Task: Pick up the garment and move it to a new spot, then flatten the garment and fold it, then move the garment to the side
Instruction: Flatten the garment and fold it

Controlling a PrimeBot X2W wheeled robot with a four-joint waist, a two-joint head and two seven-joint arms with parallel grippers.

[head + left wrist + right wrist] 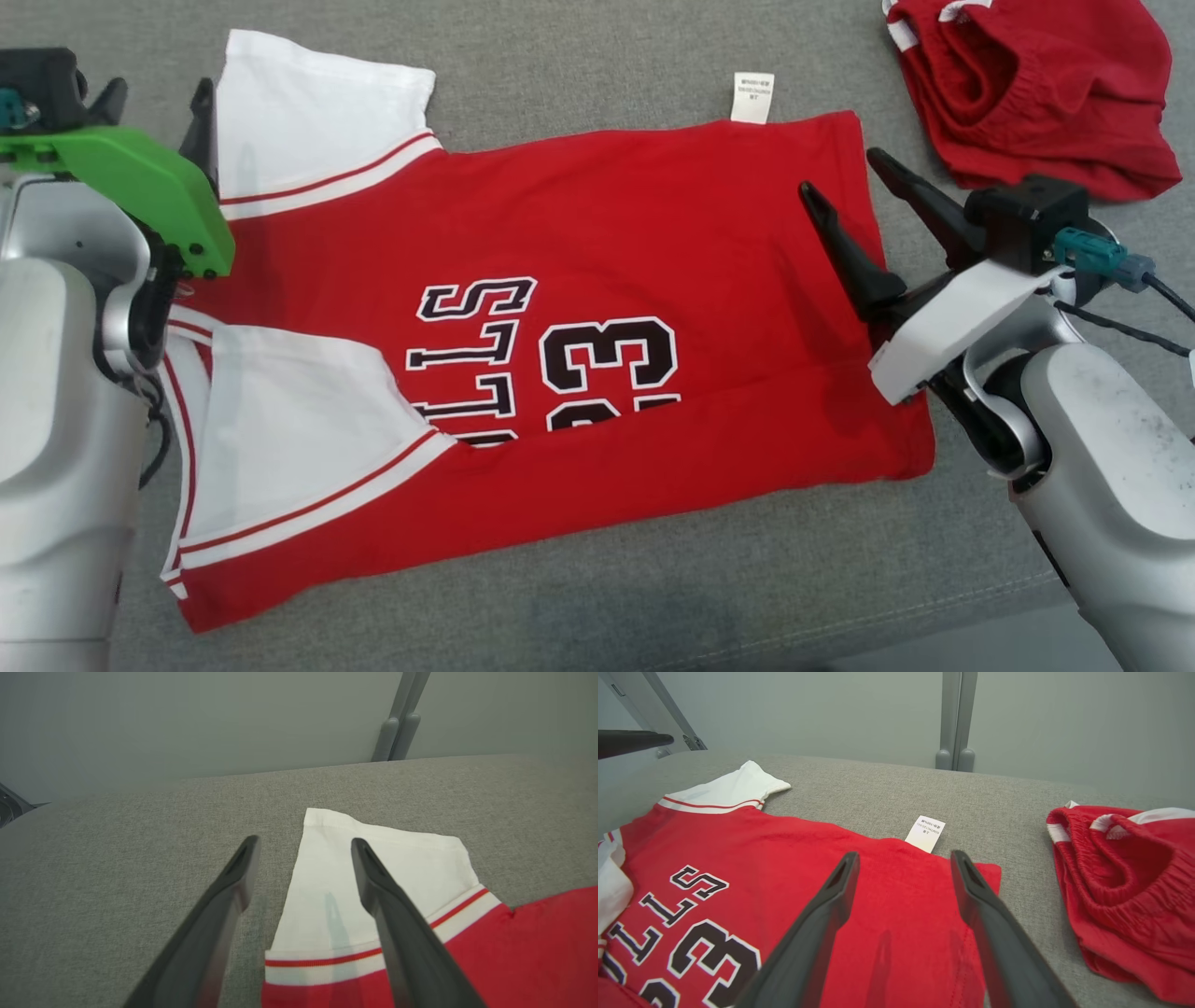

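Note:
The garment (pixel 607 243) is a red jersey with white sleeves and black "BULLS 23" print, lying flat on the grey padded surface (pixel 579 65). Its near long edge is folded up over the lower part of the print. My left gripper (pixel 161 89) hovers open over the far white sleeve (pixel 327 872), one finger above the sleeve and the other above bare surface. My right gripper (pixel 842 172) stands open above the hem end of the garment (pixel 878 891), near its far right corner. Neither gripper holds anything.
A crumpled pair of red shorts (pixel 1036 84) lies at the far right, close to my right arm. A white care label (pixel 752 96) sticks out from the jersey's far edge. A grey wall with a post (pixel 955 718) rises behind the surface.

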